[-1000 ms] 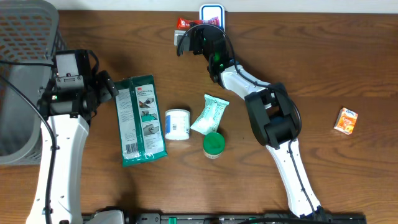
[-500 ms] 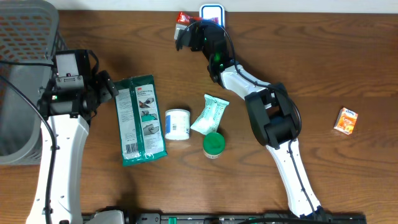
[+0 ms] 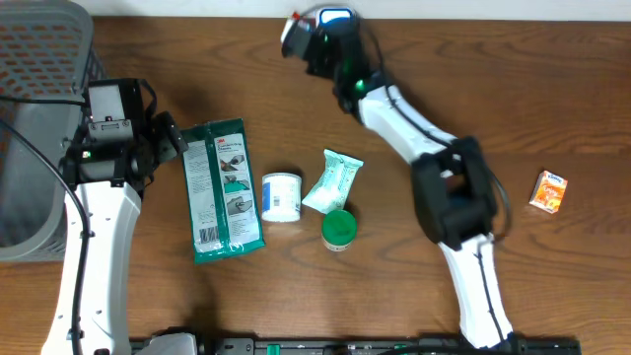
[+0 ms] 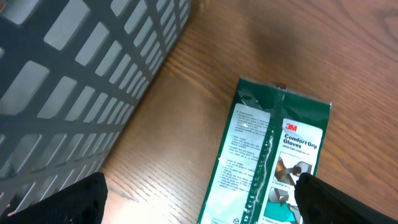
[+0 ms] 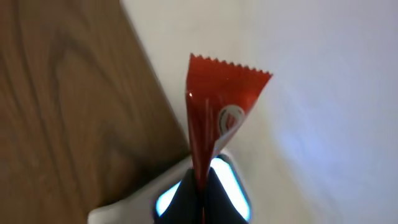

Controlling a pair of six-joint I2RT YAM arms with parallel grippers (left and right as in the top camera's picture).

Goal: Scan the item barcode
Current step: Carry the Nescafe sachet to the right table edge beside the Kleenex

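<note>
Overhead: the right pincer (image 3: 304, 39) is at the far edge of the table (image 3: 493, 99), clenched on a small red packet (image 3: 294, 22). Only a red-and-white scrap of the packet shows at the pincer's tip, close against the frame's top. Just beside the pincer, a blue-lit scanner (image 3: 336, 16) peeps out, largely covered by the arm. The left pincer (image 3: 170, 138) hangs released, its tip just beside the top corner of a green glove pack (image 3: 223, 189). Its dark parts are hard to separate from the housing. Behind it stands a grey basket (image 3: 39, 118), cut off at the left.

Left wrist: the fingertips (image 4: 68, 199) are two dark blurs in the lower corners, wide apart. The glove pack lies ahead of them, its near end cut off below. The basket wall fills the upper left.

Right wrist: the fingers (image 5: 186, 196) press together at the bottom edge, pinching the packet's lower end. The packet stands upright ahead of them, its print too blurred to read. The scanner's glow shows either side of them; whether packet and scanner touch cannot be told.
</note>
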